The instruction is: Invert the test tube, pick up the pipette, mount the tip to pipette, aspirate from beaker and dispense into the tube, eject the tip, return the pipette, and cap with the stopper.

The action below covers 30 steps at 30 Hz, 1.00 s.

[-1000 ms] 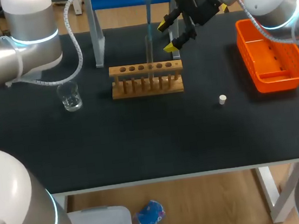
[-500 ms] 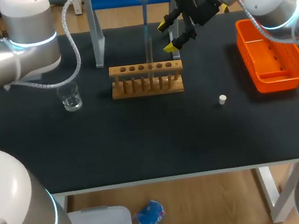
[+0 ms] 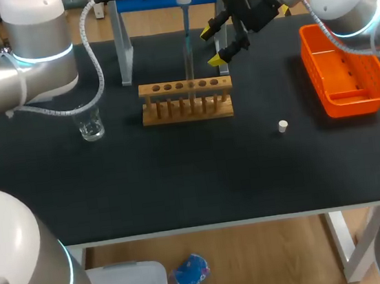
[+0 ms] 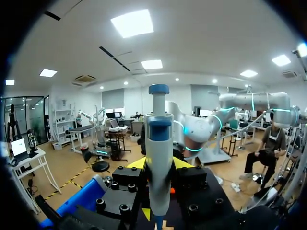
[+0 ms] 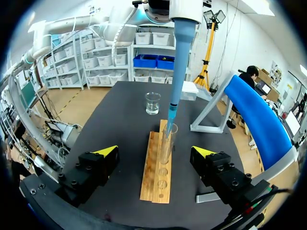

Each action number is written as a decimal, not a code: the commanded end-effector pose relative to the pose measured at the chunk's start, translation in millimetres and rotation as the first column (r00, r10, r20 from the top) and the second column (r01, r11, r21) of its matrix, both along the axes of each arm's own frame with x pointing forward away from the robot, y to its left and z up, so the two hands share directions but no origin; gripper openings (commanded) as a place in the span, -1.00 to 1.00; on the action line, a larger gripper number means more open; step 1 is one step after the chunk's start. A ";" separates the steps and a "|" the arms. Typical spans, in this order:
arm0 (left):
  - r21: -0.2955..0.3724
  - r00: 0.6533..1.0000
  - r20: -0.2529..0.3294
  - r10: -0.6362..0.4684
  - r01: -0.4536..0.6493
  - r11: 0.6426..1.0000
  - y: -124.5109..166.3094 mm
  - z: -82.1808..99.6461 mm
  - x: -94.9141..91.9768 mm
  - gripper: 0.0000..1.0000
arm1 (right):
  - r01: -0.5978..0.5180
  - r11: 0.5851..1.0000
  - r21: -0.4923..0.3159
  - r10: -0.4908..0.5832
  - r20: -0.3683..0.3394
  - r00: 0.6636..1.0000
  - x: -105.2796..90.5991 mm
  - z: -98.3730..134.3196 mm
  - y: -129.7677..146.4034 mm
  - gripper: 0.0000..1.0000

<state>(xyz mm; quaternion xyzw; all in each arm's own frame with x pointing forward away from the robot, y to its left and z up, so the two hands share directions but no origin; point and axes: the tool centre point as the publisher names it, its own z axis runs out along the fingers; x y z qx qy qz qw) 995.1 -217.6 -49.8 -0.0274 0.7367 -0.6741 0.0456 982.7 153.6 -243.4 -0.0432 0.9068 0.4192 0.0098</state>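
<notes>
My left pincer (image 4: 160, 165) is clamped on the pipette (image 4: 159, 158). Its blue tip (image 5: 173, 103) reaches the mouth of the test tube (image 5: 167, 141), which stands in the rack (image 3: 185, 101) ahead of my right pincer (image 5: 156, 151). I cannot tell how deep it goes. The right pincer gapes wide and empty, clear of the rack. The stopper (image 3: 282, 126) lies well apart from it on bare table (image 3: 180, 178).

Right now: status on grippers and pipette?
Left gripper shut on pipette; tip at test tube mouth. Right gripper open, empty, near rack. Stopper loose on table, nothing blocking.
</notes>
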 end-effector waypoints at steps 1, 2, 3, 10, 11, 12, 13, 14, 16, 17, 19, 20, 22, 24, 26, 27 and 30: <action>-0.001 1.000 0.000 0.000 0.000 1.000 0.1 -1.3 2.4 -1.00 | -0.001 1.000 -0.002 0.001 -0.001 1.000 -0.1 0.6 -0.6 1.00; -0.001 1.000 0.000 0.000 0.000 1.000 0.3 -1.9 2.6 -1.00 | -0.001 1.000 -0.002 0.001 -0.001 1.000 -0.1 0.6 -0.6 1.00; 0.000 1.000 -0.001 0.001 -0.001 1.000 0.4 -2.6 2.7 -1.00 | -0.001 1.000 -0.002 0.001 -0.001 1.000 -0.1 0.6 -0.6 1.00; 0.005 1.000 -0.010 0.004 -0.003 1.000 -0.5 -11.3 2.7 -1.00 | -0.001 1.000 -0.002 0.001 -0.001 1.000 -0.1 0.6 -0.6 1.00; 0.005 1.000 -0.010 0.004 -0.004 1.000 -0.3 -12.3 2.8 -1.00 | -0.001 1.000 -0.002 0.001 -0.001 1.000 -0.1 0.6 -0.6 1.00; 0.005 1.000 -0.011 0.005 -0.005 1.000 -0.2 -13.3 3.0 -1.00 | -0.001 1.000 -0.002 0.001 -0.001 1.000 -0.1 0.6 -0.6 1.00; 0.003 1.000 -0.013 0.007 -0.006 1.000 -0.1 -14.1 3.1 -1.00 | -0.001 1.000 -0.002 0.001 -0.001 1.000 -0.1 0.6 -0.6 1.00; 0.001 1.000 -0.015 0.007 -0.007 1.000 0.0 -15.0 3.3 -1.00 | -0.001 1.000 -0.002 0.001 -0.001 1.000 -0.1 0.6 -0.6 1.00; 0.000 1.000 -0.016 0.008 -0.008 1.000 -0.2 -16.6 3.8 -1.00 | -0.001 1.000 -0.002 0.001 -0.001 1.000 -0.1 0.6 -0.6 1.00; -0.001 1.000 -0.017 0.008 -0.008 1.000 -0.4 -17.4 4.1 -1.00 | -0.001 1.000 -0.002 0.001 -0.001 1.000 -0.1 0.6 -0.6 1.00; -0.002 1.000 -0.019 0.008 -0.008 1.000 -0.6 -18.6 4.7 -1.00 | -0.001 1.000 -0.002 0.001 -0.001 1.000 -0.1 0.6 -0.6 1.00; -0.004 1.000 -0.019 0.007 -0.007 1.000 -0.8 -19.1 5.2 -1.00 | -0.001 1.000 -0.002 0.001 -0.001 1.000 -0.1 0.6 -0.6 1.00; -0.006 1.000 -0.020 0.007 -0.007 1.000 -0.8 -20.1 6.3 -1.00 | -0.001 1.000 -0.002 0.001 -0.001 1.000 -0.1 0.6 -0.6 1.00; -0.007 1.000 -0.022 0.006 -0.007 1.000 -0.8 -21.1 7.2 -1.00 | -0.001 1.000 -0.002 0.001 -0.001 1.000 -0.1 0.6 -0.6 1.00; -0.007 1.000 -0.025 0.006 -0.006 1.000 -1.1 -22.7 7.9 -1.00 | -0.001 1.000 -0.002 0.001 -0.001 1.000 -0.1 0.6 -0.6 1.00; -0.006 1.000 -0.026 0.005 -0.005 1.000 -1.4 -23.5 8.1 -1.00 | -0.001 1.000 -0.002 0.001 -0.001 1.000 -0.1 0.6 -0.6 1.00; -0.005 1.000 -0.031 0.003 -0.004 1.000 -2.2 -25.3 8.6 -1.00 | -0.001 1.000 -0.002 0.001 -0.001 1.000 -0.1 0.6 -0.6 1.00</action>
